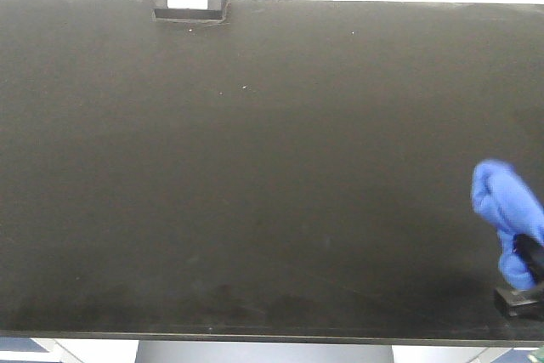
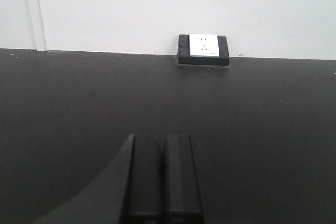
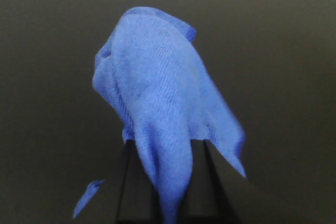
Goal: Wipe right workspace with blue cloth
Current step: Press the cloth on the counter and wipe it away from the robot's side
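Lower right of the front view: small bright royal-blue wrinkled microfibre cloth (image 1: 506, 206), bunched up and clamped in the right gripper (image 1: 523, 282), over the right end of the wide matte black benchtop (image 1: 255, 167). From the right wrist view: black fingers (image 3: 202, 182) narrowed onto a gathered corner, with the loose bulk draped forward toward the dark surface. Cannot tell whether touching the top or hanging just above it. Gripped by one bunch, probably to let the free folds spread as a pad once pressed down. Placed at the far right of the frame, likely as a start for strokes leftward.

Left gripper (image 2: 161, 171), at the bottom middle of its own view: fingers pressed together on nothing, held well above the benchtop and aimed at the small black box with a white socket face (image 2: 203, 50) by the wall. Likely kept idle there, out of the wiping path.

Judging by position, most of the surface not yet covered. Calls next for lowering into firm contact, then even sweeps, skirting the box at the upper left of the front view.
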`<state>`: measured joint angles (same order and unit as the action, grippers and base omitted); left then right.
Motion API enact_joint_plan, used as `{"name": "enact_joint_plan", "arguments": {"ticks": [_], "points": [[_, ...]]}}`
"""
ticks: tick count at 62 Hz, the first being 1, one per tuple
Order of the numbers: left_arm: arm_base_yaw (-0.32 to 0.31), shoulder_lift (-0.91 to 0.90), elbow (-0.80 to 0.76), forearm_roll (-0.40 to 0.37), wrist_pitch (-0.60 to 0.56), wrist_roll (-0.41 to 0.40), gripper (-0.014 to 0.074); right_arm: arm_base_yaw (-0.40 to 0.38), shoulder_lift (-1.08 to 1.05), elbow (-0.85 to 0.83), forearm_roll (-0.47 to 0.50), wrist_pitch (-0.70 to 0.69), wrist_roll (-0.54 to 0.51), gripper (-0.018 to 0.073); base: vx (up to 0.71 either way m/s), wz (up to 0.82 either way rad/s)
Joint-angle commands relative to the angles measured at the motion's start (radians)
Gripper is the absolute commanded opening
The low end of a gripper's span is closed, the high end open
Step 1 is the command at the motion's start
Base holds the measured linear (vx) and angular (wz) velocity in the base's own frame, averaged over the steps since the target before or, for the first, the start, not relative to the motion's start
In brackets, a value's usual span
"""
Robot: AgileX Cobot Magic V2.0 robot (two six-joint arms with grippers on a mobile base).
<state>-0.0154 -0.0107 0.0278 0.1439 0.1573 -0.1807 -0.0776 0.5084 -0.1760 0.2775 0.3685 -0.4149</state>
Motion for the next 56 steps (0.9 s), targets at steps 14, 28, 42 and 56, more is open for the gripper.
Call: {"name": "enact_joint_plan", "arguments": {"ticks": [14,28,42,56], "points": [[0.004,-0.016,0.031,0.001,-0.078,-0.008,-0.0006,-0.001,0.415,-0.055,0.02,-0.292,0.183,0.0002,0.0,0.0],[0.004,-0.016,0.031,0.001,-0.078,-0.008,-0.0006,-0.001,0.726,-0.215,0.052,-0.282,0.184,0.0002,0.0,0.0],[0.004,-0.016,0.031,0.001,-0.078,-0.008,-0.0006,0.004,0.876,-0.358,0.168,-0.168,0.18,0.0002,0.0,0.0],[0.004,-0.016,0.031,0.001,-0.078,-0.008,-0.0006,0.23,0.94,-0.416,0.281,-0.202,0.131,0.0002,0.0,0.0]]}}
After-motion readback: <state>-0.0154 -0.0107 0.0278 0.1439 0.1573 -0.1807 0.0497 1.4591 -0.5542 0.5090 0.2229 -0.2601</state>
